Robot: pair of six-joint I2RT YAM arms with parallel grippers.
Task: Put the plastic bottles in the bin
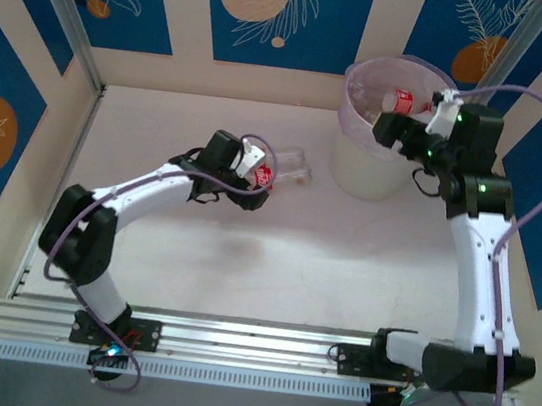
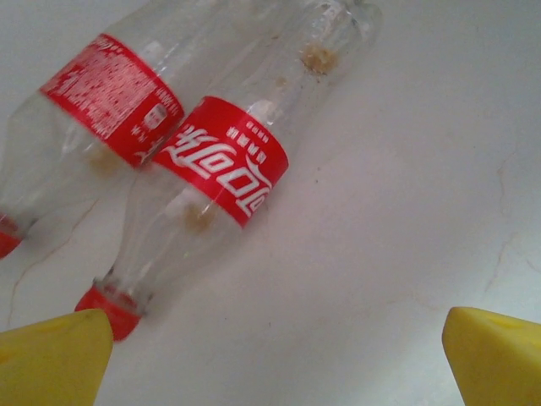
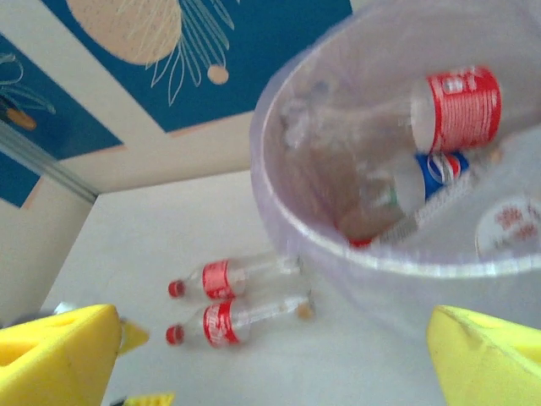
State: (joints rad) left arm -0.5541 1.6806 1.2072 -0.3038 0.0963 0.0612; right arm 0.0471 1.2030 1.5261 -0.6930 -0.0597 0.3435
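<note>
Two empty plastic bottles [image 2: 221,161] lying upper left, probably light, thin-walled, apt to roll; left gripper [image 2: 279,359] spread wide, holding nothing; best pinched across the red-labelled waist.

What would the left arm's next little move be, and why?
Probably lower the left gripper onto the nearer Coca-Cola bottle and close. Its yellow fingers stand open and empty above that bottle, which lies on the table beside a second bottle, both outside the bin.
</note>
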